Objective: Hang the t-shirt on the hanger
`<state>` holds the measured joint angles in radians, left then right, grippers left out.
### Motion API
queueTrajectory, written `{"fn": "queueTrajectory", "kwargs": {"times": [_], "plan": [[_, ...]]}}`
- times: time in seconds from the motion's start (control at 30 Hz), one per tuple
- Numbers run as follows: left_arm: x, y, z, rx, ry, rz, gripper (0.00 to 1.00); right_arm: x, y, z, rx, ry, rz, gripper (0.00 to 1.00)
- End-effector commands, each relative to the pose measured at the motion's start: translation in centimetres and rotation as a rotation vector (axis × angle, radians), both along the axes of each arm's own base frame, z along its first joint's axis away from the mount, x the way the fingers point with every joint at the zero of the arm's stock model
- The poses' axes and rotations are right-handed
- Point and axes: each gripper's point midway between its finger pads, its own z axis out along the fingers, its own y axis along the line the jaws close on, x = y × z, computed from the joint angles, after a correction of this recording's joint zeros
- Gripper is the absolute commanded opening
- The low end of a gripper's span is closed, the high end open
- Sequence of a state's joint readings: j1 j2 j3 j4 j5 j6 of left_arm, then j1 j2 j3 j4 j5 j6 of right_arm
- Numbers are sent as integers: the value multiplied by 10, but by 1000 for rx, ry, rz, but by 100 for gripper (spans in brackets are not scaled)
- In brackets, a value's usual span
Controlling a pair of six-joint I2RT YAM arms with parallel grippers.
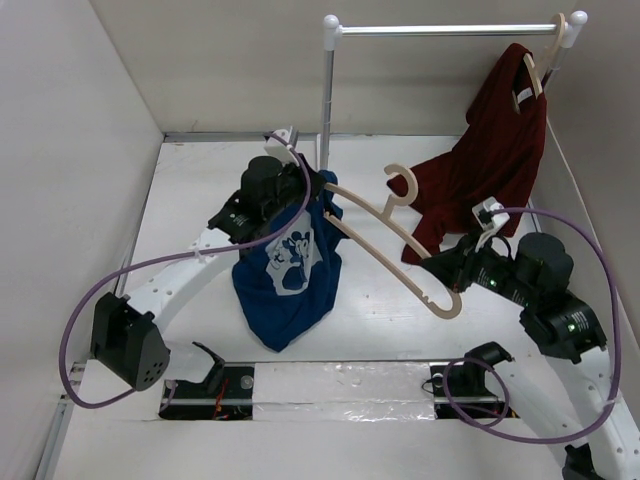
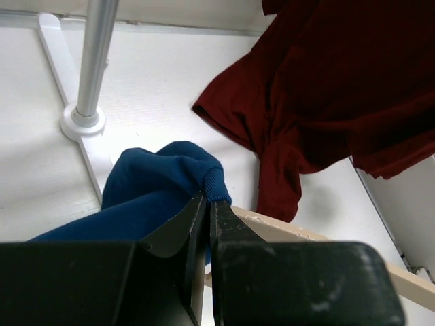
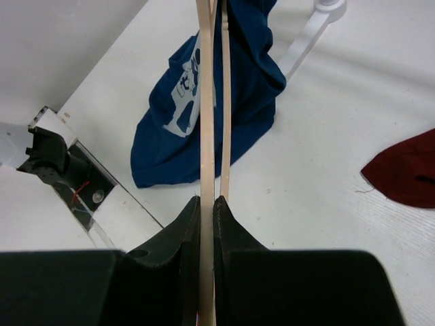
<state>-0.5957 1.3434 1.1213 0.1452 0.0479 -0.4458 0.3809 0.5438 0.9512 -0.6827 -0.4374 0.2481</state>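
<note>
The royal blue t-shirt (image 1: 288, 272) with its white mouse print hangs bunched from its top, its hem resting on the table. My left gripper (image 1: 322, 192) is shut on the ribbed collar of the t-shirt (image 2: 170, 180), and in the left wrist view this gripper (image 2: 207, 201) has its jaws pressed together on the fabric. The pale beige hanger (image 1: 400, 240) slants from the collar down to the right, hook up. My right gripper (image 1: 441, 268) is shut on its lower right arm. In the right wrist view this gripper (image 3: 207, 201) clamps the hanger (image 3: 206, 102), which runs toward the t-shirt (image 3: 248, 88).
A white-and-silver clothes rail (image 1: 450, 30) stands at the back, its post (image 1: 327, 100) just behind my left gripper. A dark red shirt (image 1: 490, 150) hangs from it on another hanger (image 1: 530, 80) and drapes onto the table. White walls enclose the table on both sides.
</note>
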Motion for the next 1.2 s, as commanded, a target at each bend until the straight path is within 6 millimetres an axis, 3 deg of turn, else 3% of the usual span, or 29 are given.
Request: {"fn": "queueTrajectory", "kwargs": {"times": [0.0,0.07,0.23,0.33,0.5,0.57,0.6,0.63,0.67,0.73,0.83,0.87,0.97,1.17], "plan": [[-7,5,67,-62,-136,-3,0,6,14,69,104,-206,62,0],[-11,7,88,-90,-175,-5,0,9,25,68,108,-186,108,0],[-32,2,118,-140,-198,-90,0,33,32,66,121,-215,51,0],[-43,1,122,-161,-195,-128,0,42,54,73,171,-234,97,0],[-56,8,129,-191,-203,-130,0,76,87,86,196,-279,-24,0],[-56,18,130,-182,-203,-83,0,71,108,89,208,-277,-9,0],[-55,23,128,-174,-200,-58,0,80,106,97,207,-287,-85,0],[-54,36,134,-178,-222,8,0,73,122,93,189,-276,-58,0],[-54,42,135,-178,-230,36,0,70,124,92,164,-277,-66,0],[-51,66,147,-173,-268,154,0,68,113,85,136,-267,-134,0],[-51,80,161,-184,-303,214,0,51,103,79,166,-259,-143,0],[-51,81,168,-188,-314,221,0,37,95,88,208,-262,-131,0],[-46,83,173,-173,-320,240,0,25,73,88,243,-250,-170,0],[-44,90,193,-194,-351,280,0,15,53,95,236,-250,-188,0]]}}
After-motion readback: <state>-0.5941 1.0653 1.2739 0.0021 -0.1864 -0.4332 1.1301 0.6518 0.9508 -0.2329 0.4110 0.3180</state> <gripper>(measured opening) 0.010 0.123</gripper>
